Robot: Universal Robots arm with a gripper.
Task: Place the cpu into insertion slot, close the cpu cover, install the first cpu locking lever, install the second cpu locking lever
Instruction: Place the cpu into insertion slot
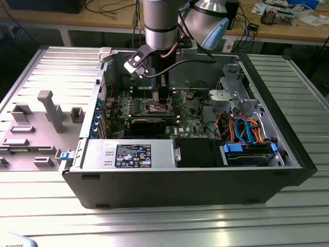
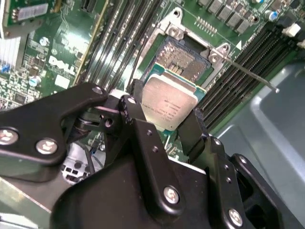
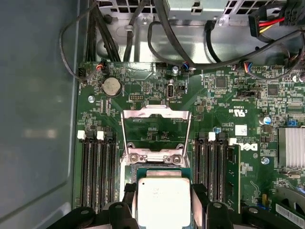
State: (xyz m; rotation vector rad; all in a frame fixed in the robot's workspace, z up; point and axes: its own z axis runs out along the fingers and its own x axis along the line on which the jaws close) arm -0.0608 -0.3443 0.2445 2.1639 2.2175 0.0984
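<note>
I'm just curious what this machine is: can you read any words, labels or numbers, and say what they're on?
cpu: faint print on its metal top, too small to read.
green board: a white maker's logo; tiny white codes, too small to read.
sticker on the power supply: dense print, too small to read.
So no text is quoted here.
</note>
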